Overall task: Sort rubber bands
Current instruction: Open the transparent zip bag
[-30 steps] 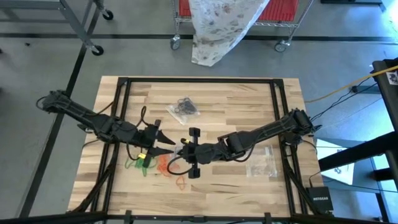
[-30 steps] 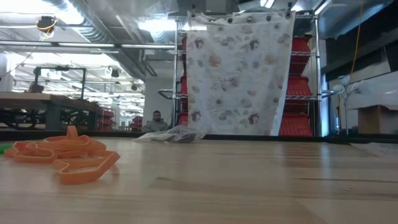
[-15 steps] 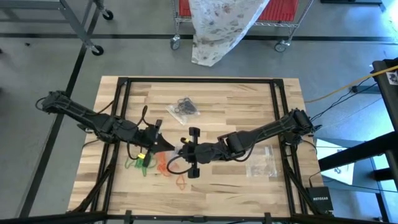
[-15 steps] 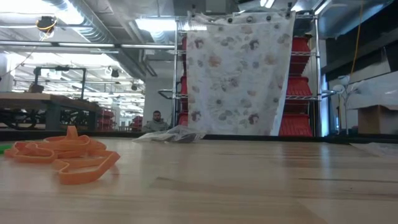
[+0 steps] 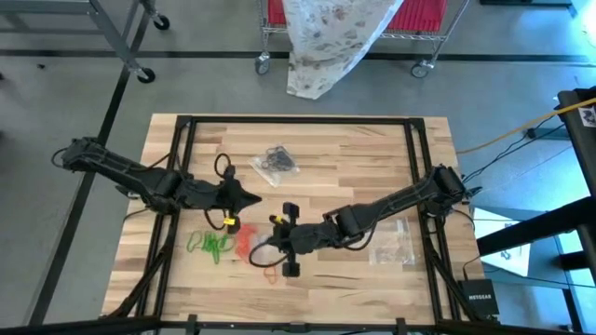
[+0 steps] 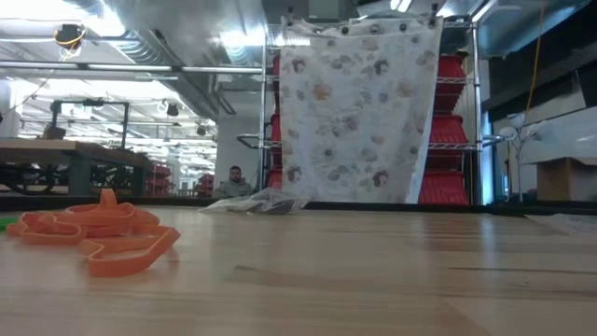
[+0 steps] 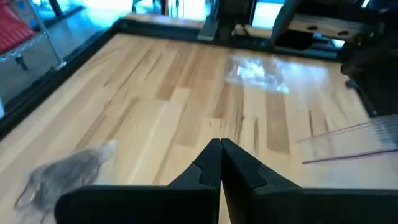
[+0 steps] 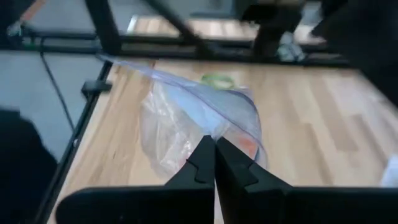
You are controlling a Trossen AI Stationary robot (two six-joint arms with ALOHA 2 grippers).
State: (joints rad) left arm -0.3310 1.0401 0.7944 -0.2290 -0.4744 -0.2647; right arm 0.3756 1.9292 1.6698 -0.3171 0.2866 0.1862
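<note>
Black fingers of the right gripper (image 8: 214, 163) are pinching a clear bag (image 8: 199, 121); the left gripper (image 7: 220, 163) is hovering shut, empty. Orange bands (image 5: 247, 244) and green bands (image 5: 212, 245) are lying in 2 neighbouring heaps. Sorting looks roughly midway.

Green rubber bands (image 5: 212, 245) beside orange-red rubber bands (image 5: 250, 244) — loose flat heaps — black rubber bands (image 5: 277, 159) well apart
</note>
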